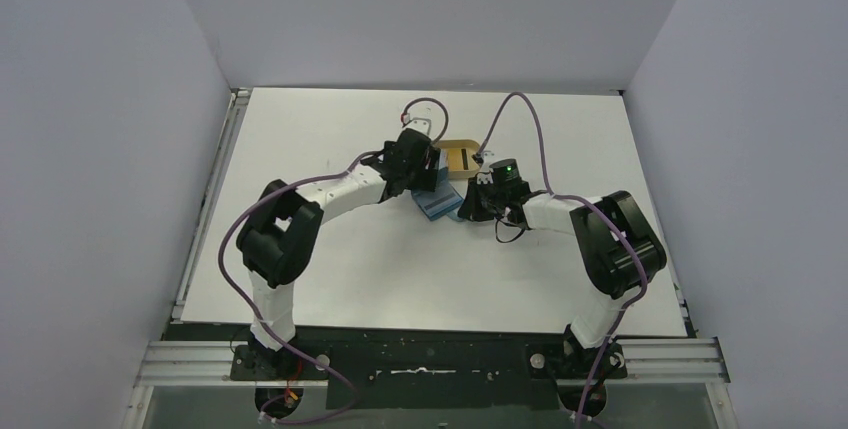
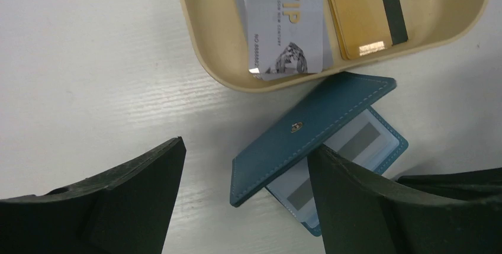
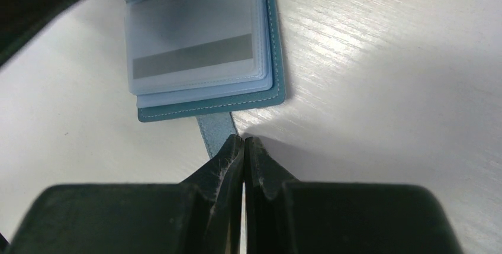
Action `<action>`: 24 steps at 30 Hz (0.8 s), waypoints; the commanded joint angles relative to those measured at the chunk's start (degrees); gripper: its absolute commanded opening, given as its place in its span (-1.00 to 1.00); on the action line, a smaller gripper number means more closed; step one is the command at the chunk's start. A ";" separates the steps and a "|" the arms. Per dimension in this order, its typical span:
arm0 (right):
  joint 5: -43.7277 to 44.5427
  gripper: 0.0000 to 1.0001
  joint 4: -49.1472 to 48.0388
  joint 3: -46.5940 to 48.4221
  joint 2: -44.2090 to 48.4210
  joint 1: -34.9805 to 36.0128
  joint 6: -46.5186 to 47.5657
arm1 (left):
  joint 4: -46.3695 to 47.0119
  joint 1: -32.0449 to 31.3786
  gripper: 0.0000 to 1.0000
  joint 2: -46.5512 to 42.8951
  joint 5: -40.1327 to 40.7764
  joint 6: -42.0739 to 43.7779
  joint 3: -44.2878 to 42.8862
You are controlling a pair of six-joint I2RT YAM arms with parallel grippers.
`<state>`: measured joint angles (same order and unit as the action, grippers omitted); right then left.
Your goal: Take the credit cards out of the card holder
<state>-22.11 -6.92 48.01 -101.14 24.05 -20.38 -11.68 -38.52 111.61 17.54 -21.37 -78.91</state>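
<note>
left tool (image 2: 245, 147): jaws wide apart, nothing between them. We see it hanging over the counter (image 2: 89, 58), just near-side of the tray and above the holder's raised cover.
right tool (image 3: 244, 141): jaws together, tips touching each other. They sit right at the end of the snap tab (image 3: 214, 132). We can't tell whether the tab is pinched between the tips or pinned under them.
card holder (image 2: 308, 129): teal, lying on the counter between the two tools and just beside the tray's near rim. It is part open, with the cover (image 2: 278, 147) tilted up and a small metal snap showing on it.
sleeves (image 3: 195, 47): a stack of clear pockets lying flat on the lower half. A pale insert with a grey bar shows through the top one. We can't tell whether that is a card.
credit cards: several lie in the tray, outside the holder.
silver card (image 2: 290, 23): printed "VIP", leaning on the tray's near wall.
gold card (image 2: 361, 11): dark stripe along one side, just beside the silver one, edges close or overlapping.
tray (image 2: 201, 29): tan oval on the counter, on the far side of the holder and almost touching its cover corner.
</note>
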 commanded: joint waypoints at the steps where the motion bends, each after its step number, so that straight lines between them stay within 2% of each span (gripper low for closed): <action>1: 1.22 -1.00 3.52 -1.80 -1.81 -0.06 0.32 | 7.13 0.12 0.40 -2.66 -6.63 1.47 3.84; 6: 0.89 -1.00 4.04 -1.14 -2.11 -0.11 0.36 | 10.79 0.18 0.11 -5.28 -8.28 2.38 8.40; 12: 0.27 -1.00 4.54 -0.97 -2.30 -0.08 0.43 | 14.35 0.54 -0.15 -6.77 -9.28 3.69 10.77; 17: -0.25 -1.00 5.22 -1.08 -2.20 -0.06 0.58 | 16.73 0.97 -0.16 -7.02 -10.55 4.58 11.38; 24: -0.81 -1.00 6.18 -0.91 -2.24 0.02 0.86 | 15.52 1.47 -0.12 -4.48 -11.80 7.11 7.62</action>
<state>-23.07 -6.81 47.92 -101.14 24.01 -20.40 0.69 -37.69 107.48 7.35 -16.80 -67.55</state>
